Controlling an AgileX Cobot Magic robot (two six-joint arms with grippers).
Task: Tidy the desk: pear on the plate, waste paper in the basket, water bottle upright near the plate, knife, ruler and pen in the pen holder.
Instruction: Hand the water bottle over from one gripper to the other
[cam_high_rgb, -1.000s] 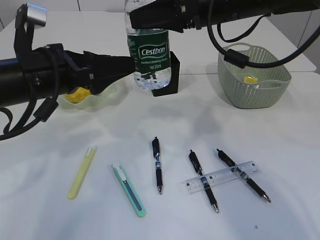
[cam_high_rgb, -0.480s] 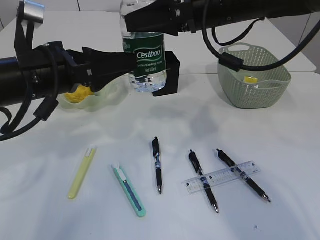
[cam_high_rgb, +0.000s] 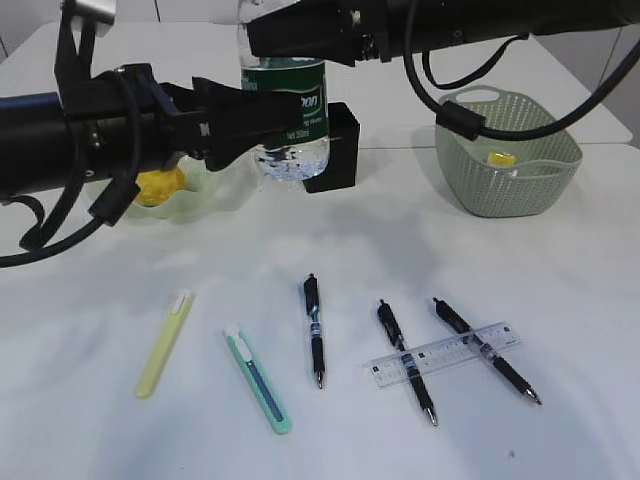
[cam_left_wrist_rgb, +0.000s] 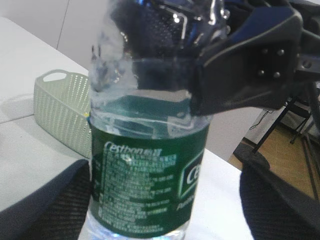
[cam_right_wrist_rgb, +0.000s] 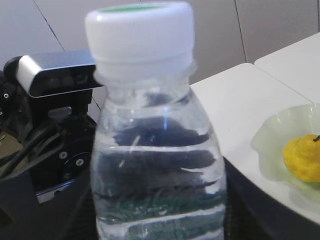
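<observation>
The water bottle (cam_high_rgb: 296, 150) stands upright in front of the black pen holder (cam_high_rgb: 338, 150). My right gripper (cam_high_rgb: 292, 40) is shut on its clear upper part. My left gripper (cam_high_rgb: 280, 112) is open, its jaws straddling the green label. In the left wrist view the bottle (cam_left_wrist_rgb: 145, 185) sits between the dark fingers (cam_left_wrist_rgb: 50, 200). The pear (cam_high_rgb: 155, 187) lies on the green plate (cam_high_rgb: 215, 190). A yellow paper scrap (cam_high_rgb: 497, 158) is in the basket (cam_high_rgb: 505, 185). The ruler (cam_high_rgb: 443, 353) lies across two pens (cam_high_rgb: 406, 362) at the front right. A third pen (cam_high_rgb: 315, 330) lies mid-table.
A yellow-green knife (cam_high_rgb: 165, 345) and a teal knife (cam_high_rgb: 258, 382) lie at the front left of the white desk (cam_high_rgb: 100, 430). Both arms crowd the back of the table, around the plate and pen holder.
My left gripper has moved right, and its jaws now flank the bottle's label. The bottle, held by the right gripper, has shifted slightly left.
</observation>
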